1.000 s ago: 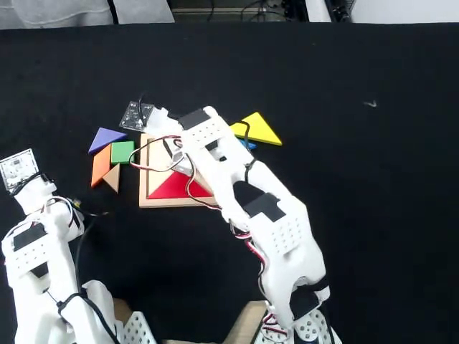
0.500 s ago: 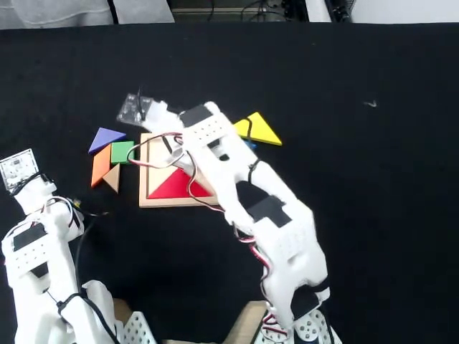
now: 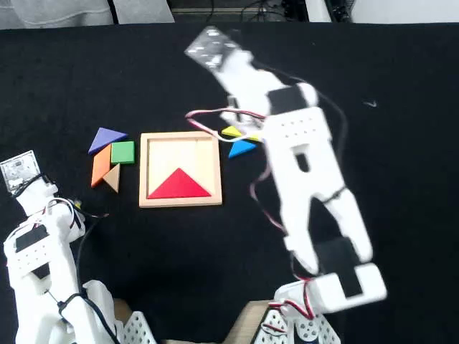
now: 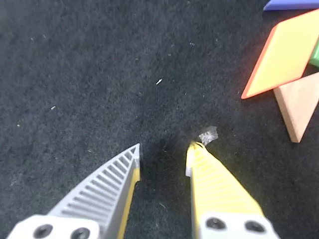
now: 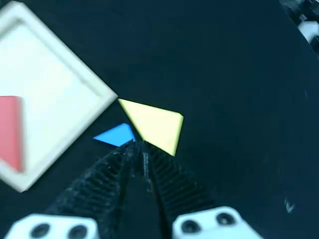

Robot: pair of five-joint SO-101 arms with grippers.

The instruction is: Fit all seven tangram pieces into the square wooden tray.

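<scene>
The square wooden tray lies left of centre in the high view, with only the red triangle seated in it, against the lower rim. The yellow triangle and the blue triangle are found just beside the tray's upper right corner. The purple triangle, green square, orange parallelogram and tan triangle are clustered just off its left edge. The right gripper is seen with its jaws brought together on nothing, the tips poised where yellow and blue meet, yellow lying just ahead of them. The left gripper is held spread apart over bare black cloth, near the orange and tan pieces. The yellow piece is judged the right arm's to take — the jaws would first have to be parted — and the short carry would be leftward into the tray.
</scene>
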